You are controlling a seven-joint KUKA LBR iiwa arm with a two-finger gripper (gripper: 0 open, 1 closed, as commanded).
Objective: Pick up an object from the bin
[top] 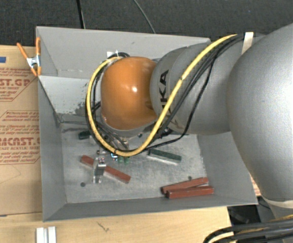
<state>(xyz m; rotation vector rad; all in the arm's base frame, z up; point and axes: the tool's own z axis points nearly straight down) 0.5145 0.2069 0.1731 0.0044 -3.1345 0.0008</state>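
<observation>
The gripper shows as a small metal tip below the orange wrist cover, low over the left front of the bin floor. It is right at a thin red-brown stick that lies slanted there, and its metal crosses the stick's middle. I cannot see whether the stick is held. A dark green stick lies to the right of the gripper, partly under the cables.
Two red-brown bars lie side by side by the front right wall. A small dark green piece sits near the left wall. The arm and its orange cover hide the middle and back of the bin.
</observation>
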